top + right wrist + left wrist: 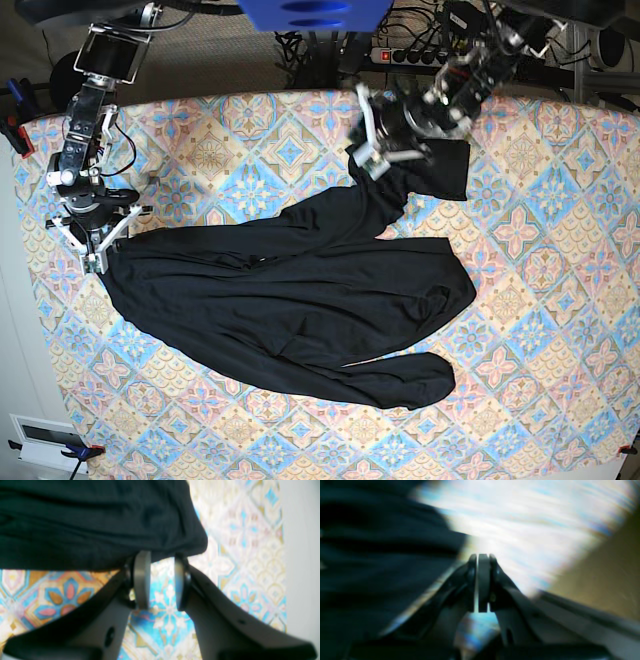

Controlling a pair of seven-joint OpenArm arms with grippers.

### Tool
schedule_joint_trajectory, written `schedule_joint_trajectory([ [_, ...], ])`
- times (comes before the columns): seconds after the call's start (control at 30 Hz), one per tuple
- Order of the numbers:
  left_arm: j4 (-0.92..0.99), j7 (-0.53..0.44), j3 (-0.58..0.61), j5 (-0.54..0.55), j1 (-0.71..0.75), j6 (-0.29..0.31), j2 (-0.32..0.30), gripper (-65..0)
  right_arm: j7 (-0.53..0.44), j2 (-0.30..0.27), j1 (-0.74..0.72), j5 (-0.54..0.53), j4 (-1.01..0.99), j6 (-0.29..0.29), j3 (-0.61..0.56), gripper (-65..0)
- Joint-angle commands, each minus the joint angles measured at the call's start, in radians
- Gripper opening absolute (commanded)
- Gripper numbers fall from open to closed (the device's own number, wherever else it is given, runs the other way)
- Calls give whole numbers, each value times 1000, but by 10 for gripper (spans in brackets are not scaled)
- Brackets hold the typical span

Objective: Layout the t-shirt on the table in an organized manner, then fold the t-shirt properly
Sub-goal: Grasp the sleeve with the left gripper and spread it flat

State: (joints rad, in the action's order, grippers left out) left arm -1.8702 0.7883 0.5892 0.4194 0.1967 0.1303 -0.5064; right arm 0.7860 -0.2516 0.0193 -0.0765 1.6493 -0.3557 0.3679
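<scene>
Black t-shirt [290,310] sprawls across patterned tabletop [540,330]; left end effector [483,560] pinched closed, upper centre; right end effector [162,580] parted at hem, left edge.

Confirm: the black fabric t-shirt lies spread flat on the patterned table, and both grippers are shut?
Not both. The left gripper is shut, but the right wrist view shows the right gripper open at the edge of the black fabric t-shirt on the patterned table.

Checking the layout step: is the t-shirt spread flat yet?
No, the t-shirt lies bunched and twisted across the table.
</scene>
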Motion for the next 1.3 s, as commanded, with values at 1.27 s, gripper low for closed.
schedule_joint_trajectory([
  [1.27, -78, -17, -493, -17, 125, -13, -73, -650, -150, -91, -28, 264, -238, -15, -548, -322],
])
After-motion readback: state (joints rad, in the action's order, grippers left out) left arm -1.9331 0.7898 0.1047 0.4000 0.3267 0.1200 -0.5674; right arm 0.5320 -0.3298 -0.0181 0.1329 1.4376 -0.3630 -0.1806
